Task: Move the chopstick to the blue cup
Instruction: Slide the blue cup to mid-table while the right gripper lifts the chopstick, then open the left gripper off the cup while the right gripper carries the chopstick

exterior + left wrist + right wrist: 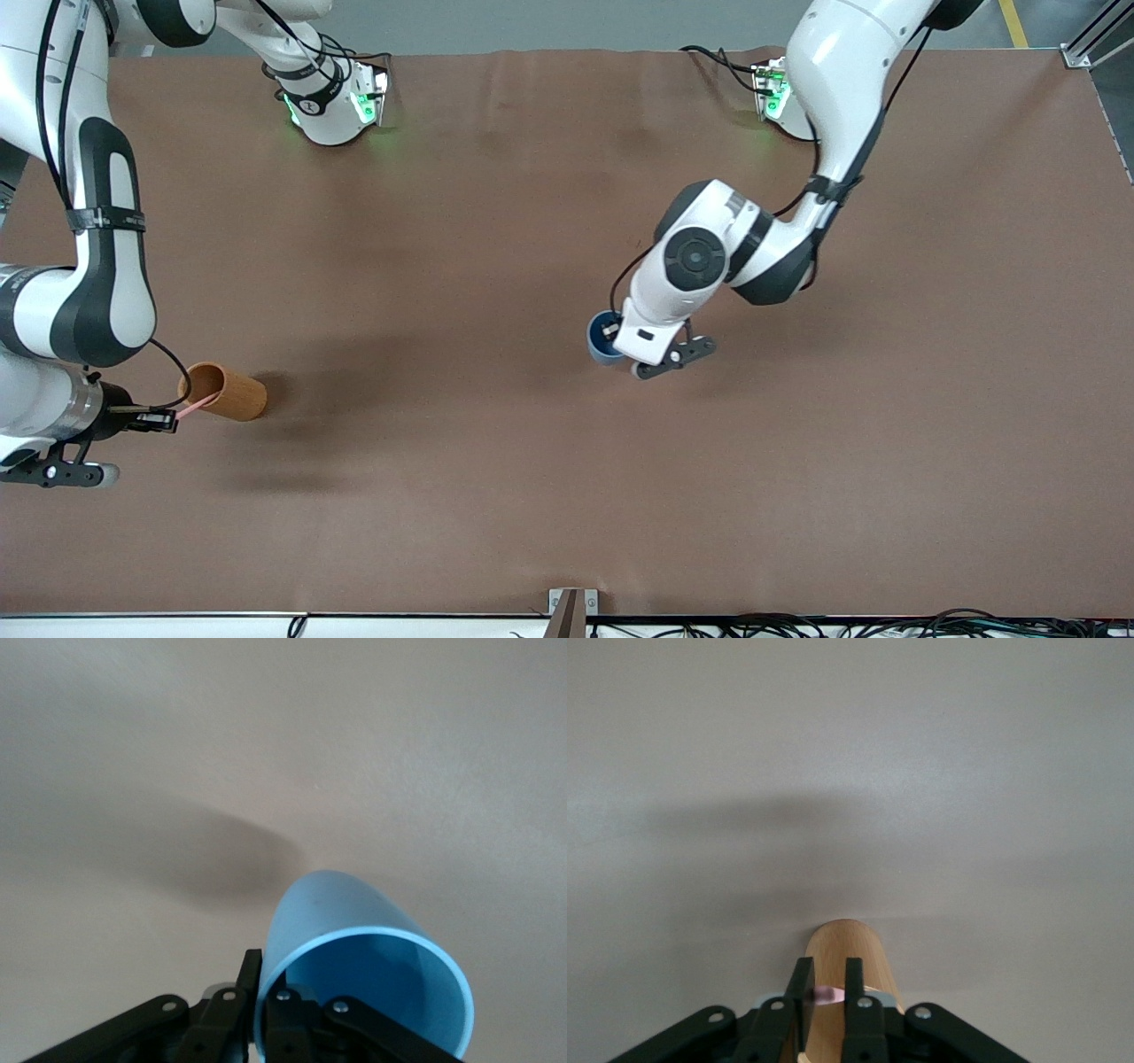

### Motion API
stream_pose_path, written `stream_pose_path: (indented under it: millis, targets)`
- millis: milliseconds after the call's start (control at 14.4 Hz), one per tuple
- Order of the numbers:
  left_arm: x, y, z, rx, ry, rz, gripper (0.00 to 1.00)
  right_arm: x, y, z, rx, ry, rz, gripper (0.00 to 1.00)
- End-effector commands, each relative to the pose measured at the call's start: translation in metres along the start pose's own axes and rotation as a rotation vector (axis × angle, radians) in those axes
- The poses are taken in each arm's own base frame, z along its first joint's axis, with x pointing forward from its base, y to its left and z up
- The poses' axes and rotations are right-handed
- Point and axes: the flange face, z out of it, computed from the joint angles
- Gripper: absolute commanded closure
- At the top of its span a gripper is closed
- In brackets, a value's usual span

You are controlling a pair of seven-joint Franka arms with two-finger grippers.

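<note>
the right arm comes in from the table's edge at its own end, and the right gripper sits at the mouth of the tall orange-brown cylindrical cup, which stands upright on the brown table. the thin pink chopstick pokes out of that cup's mouth, and in the right wrist view the pink chopstick sits between the two black fingers, which stand narrow, close on either side of it; whether they truly pinch it, i cannot tell. the orange-brown cup fills the space just under those fingers.

over toward the middle of the table, the left gripper is clamped tight on the rim of the small light-blue tapered cup. in the left wrist view the wall of the blue cup sits between the fingers, one finger inside the mouth and one outside, and the cup is tilted, its open mouth turned toward the camera. its shadow falls on the cloth beside it.

the two cups are well apart, with a broad stretch of bare brown surface between them. more bare surface runs nearer the front camera, down to the table's edge. the orange-brown cup stands near the right arm's end of the table, close to that edge.
</note>
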Motion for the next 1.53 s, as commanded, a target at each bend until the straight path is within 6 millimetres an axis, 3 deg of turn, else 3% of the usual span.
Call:
stream_pose_path:
  millis: [0,277,416,624,902,971,1040,1110,1249,1387,1457]
  targets:
    - [-0.001,0.012,0.019,-0.004,0.018,-0.009,1.0,-0.003,0.002,-0.001,0.014,-0.004,-0.008,0.82]
    - [0.0,0.014,0.026,-0.014,0.04,-0.01,0.99,-0.002,0.0,-0.004,0.014,0.002,-0.011,0.96]
    - [0.0,0.014,0.031,-0.013,0.039,-0.018,0.99,-0.003,0.004,-0.021,0.016,0.026,-0.008,0.96]
    - [0.002,0.015,0.039,-0.023,0.04,-0.023,0.97,-0.013,0.006,-0.08,0.007,0.097,-0.017,0.96]
    - [0.002,0.014,0.043,-0.018,0.037,-0.023,0.85,-0.055,0.006,-0.166,0.025,0.084,-0.041,0.96]
    - [0.002,0.014,0.043,-0.019,0.035,-0.024,0.6,-0.07,0.003,-0.182,0.033,0.06,-0.042,0.96]
    - [0.004,0.012,0.041,-0.021,0.037,-0.024,0.26,-0.086,0.002,-0.196,0.041,0.054,-0.047,0.96]
    - [0.004,0.013,0.034,-0.022,0.04,-0.024,0.0,-0.1,0.001,-0.205,0.049,0.061,-0.051,0.96]
    - [0.017,0.002,-0.001,-0.02,0.058,-0.03,0.0,-0.121,0.003,-0.214,0.057,0.068,-0.05,0.96]
    - [0.03,-0.019,-0.067,0.001,0.076,0.036,0.0,-0.134,-0.001,-0.221,0.06,0.106,-0.062,0.97]
    - [0.042,-0.036,-0.097,0.015,0.085,0.067,0.0,-0.135,-0.013,-0.225,0.06,0.126,-0.083,0.97]
